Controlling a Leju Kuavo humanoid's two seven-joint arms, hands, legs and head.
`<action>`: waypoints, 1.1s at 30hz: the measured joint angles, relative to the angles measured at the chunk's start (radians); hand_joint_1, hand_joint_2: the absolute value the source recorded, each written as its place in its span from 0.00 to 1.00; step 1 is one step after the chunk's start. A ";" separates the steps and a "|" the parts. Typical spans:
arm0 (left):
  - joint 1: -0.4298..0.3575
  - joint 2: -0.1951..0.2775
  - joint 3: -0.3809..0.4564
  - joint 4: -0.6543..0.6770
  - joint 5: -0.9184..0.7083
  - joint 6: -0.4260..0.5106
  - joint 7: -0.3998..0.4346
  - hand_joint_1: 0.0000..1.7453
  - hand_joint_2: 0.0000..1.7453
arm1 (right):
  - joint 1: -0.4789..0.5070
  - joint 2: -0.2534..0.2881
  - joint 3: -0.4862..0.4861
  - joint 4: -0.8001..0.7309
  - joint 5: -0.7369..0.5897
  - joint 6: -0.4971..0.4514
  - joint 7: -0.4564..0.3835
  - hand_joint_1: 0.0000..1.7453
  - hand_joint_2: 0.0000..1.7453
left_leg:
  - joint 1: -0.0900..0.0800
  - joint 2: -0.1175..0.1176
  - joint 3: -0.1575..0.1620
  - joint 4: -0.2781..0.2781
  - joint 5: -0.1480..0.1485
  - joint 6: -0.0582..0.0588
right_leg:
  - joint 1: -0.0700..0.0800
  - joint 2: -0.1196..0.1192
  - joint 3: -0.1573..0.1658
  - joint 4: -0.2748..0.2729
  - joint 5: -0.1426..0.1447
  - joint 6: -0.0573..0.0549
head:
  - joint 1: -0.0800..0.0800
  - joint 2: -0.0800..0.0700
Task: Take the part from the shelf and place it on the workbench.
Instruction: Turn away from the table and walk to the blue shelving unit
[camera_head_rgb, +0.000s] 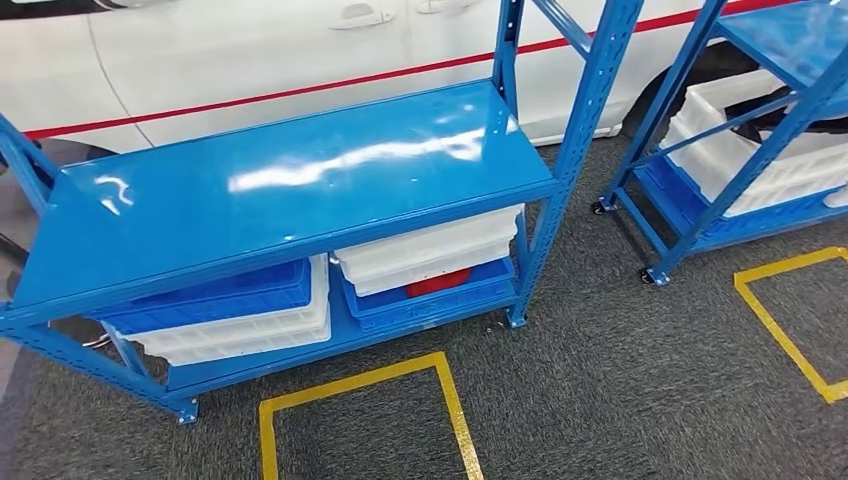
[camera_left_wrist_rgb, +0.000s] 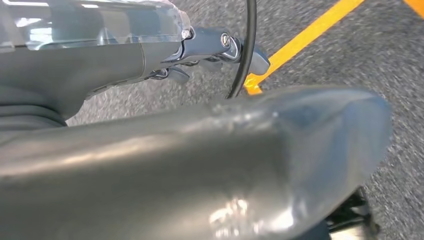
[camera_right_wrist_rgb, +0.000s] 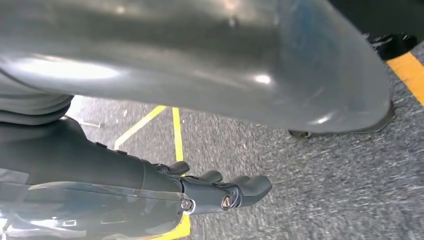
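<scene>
Now, the blue shelf (camera_head_rgb: 300, 170) stands ahead, its glossy top bare, with grey carpet open along its front edge. White and blue bins (camera_head_rgb: 240, 310) sit on the lower tier; something red (camera_head_rgb: 438, 283), perhaps the part, peeks between bins. Left hand (camera_left_wrist_rgb: 220, 47) and right hand (camera_right_wrist_rgb: 220, 187) hang over carpet, fingers loosely apart, holding nothing.

I see the blue shelf (camera_head_rgb: 290, 180) at twelve o'clock, top bare and glossy, bins (camera_head_rgb: 425, 255) stacked on its lower tier.
</scene>
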 joint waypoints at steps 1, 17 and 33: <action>0.000 0.000 0.001 0.001 0.000 0.000 0.000 0.00 0.00 | 0.000 0.000 0.000 0.000 0.000 0.000 0.000 0.00 0.00 | -0.001 0.019 0.014 -0.020 0.018 0.005 | 0.003 -0.023 0.003 0.001 -0.003 0.000 | 0.000 0.000; -0.004 -0.002 0.007 0.004 0.000 0.000 -0.001 0.00 0.00 | 0.003 0.001 0.001 -0.003 0.000 0.000 0.000 0.00 0.00 | -0.001 -0.074 0.094 -0.196 0.086 0.049 | -0.017 0.082 -0.049 0.111 -0.026 0.059 | 0.011 0.000; -0.005 0.002 0.010 0.007 0.000 0.000 0.000 0.00 0.00 | 0.001 0.002 0.002 -0.004 0.000 0.000 0.000 0.00 0.00 | -0.004 0.022 0.059 -0.115 0.052 0.015 | -0.002 -0.019 0.000 0.003 0.001 0.015 | -0.005 0.000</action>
